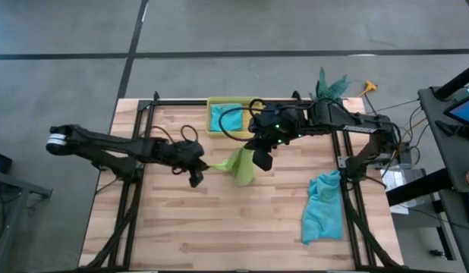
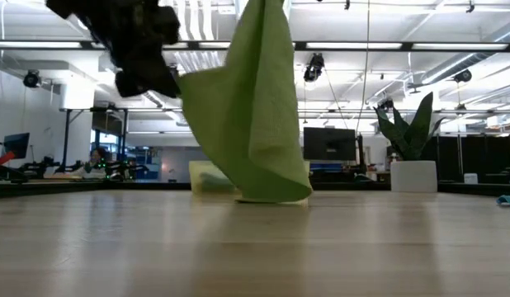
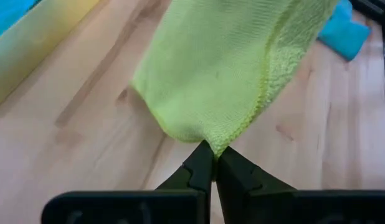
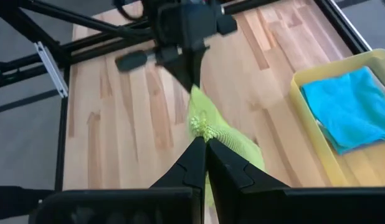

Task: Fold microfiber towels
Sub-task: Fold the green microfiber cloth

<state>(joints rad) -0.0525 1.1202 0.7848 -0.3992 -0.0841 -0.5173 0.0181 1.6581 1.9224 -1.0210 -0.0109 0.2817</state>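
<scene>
lime towel (image 1: 240, 165) pinched between left tool (image 1: 198, 168), right tool (image 1: 262, 157); teal towel (image 1: 324, 206) nearby

Soft cloths, matt black fingers, pale wood and see-through plastic.

The lime green towel (image 3: 223, 68), pinched at the left gripper (image 3: 212, 163), is a nubbly cloth with a fine looped pile and a stitched hem, matt all over. That gripper's fingers (image 3: 195, 171) look like smooth matt black plastic. Under them the counter (image 3: 74, 143) is pale planked wood, smooth with a faint sheen. Beside the right gripper (image 4: 204, 155), the yellow bin (image 4: 308, 115) is translucent plastic, and the teal towel (image 4: 348, 106) in it is soft matt cloth.
</scene>
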